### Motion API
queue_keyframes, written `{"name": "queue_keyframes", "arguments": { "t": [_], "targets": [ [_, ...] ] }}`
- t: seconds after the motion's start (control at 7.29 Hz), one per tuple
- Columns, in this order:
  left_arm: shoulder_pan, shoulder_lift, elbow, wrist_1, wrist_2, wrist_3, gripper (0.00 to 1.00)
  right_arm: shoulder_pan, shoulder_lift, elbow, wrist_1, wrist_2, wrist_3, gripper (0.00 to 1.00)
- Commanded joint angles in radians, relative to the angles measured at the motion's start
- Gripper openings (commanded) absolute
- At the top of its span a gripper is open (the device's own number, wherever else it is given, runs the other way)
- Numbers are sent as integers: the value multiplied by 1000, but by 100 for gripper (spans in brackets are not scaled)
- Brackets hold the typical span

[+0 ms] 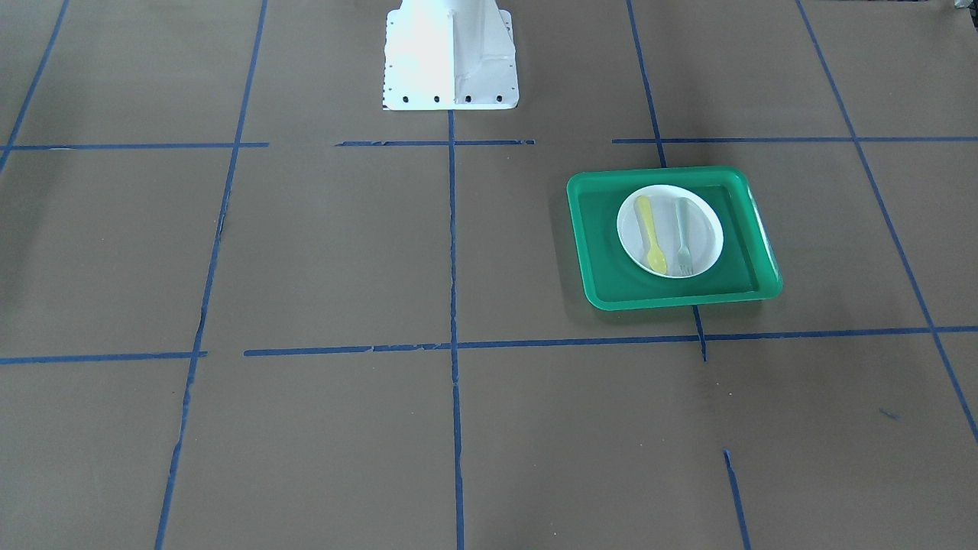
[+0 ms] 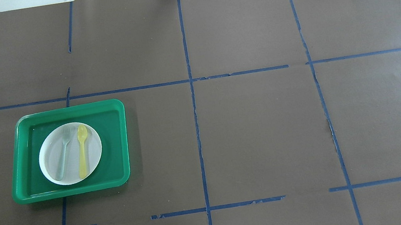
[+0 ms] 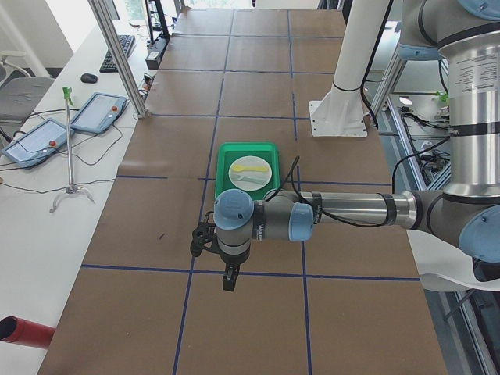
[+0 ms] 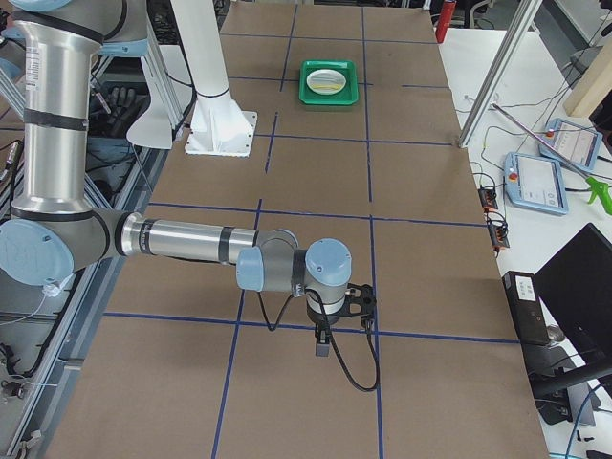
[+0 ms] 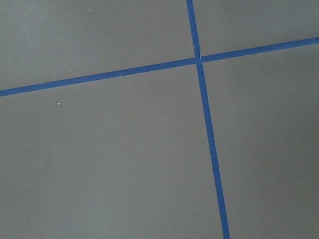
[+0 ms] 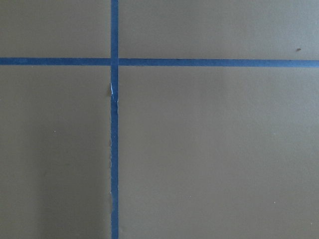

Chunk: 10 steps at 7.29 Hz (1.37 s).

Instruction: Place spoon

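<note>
The yellow spoon (image 1: pixel 652 233) lies on a white plate (image 1: pixel 704 229) inside a green tray (image 1: pixel 600 237), beside a pale grey-green fork (image 1: pixel 682 238). In the overhead view the spoon (image 2: pixel 82 150) lies right of the fork (image 2: pixel 63 155) on the plate (image 2: pixel 93 148), its bowl pointing away from the robot. My left gripper (image 3: pixel 201 241) shows only in the exterior left view, nearer the camera than the tray (image 3: pixel 223 168); I cannot tell if it is open. My right gripper (image 4: pixel 361 301) shows only in the exterior right view, far from the tray (image 4: pixel 311 86); I cannot tell its state.
Brown paper with a grid of blue tape lines (image 2: pixel 197 129) covers the table. The robot's white base (image 1: pixel 451 53) stands at the table's robot-side edge. Both wrist views show only paper and tape. Tablets and cables lie on side benches (image 3: pixel 47 133).
</note>
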Motion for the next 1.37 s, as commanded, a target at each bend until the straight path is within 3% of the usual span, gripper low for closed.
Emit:
{"name": "queue_keyframes", "arguments": {
  "t": [0.0,0.27,0.41,0.55,0.82,1.24],
  "targets": [
    [2,-27,-6,0,-2,-4,100,0,0,0,0,0,0,100],
    [6,-63,-20,-70,-3,6,100,0,0,0,0,0,0,100],
    [52,-64,-41,-133,-50,-44,100,0,0,0,0,0,0,100],
    [122,-67,-88,-148,-57,-207,100,0,0,0,0,0,-2,100],
    [271,-77,-218,-150,47,-455,100,0,0,0,0,0,0,100],
    [559,-214,-258,-150,230,-852,100,0,0,0,0,0,0,100]
  ]
}}
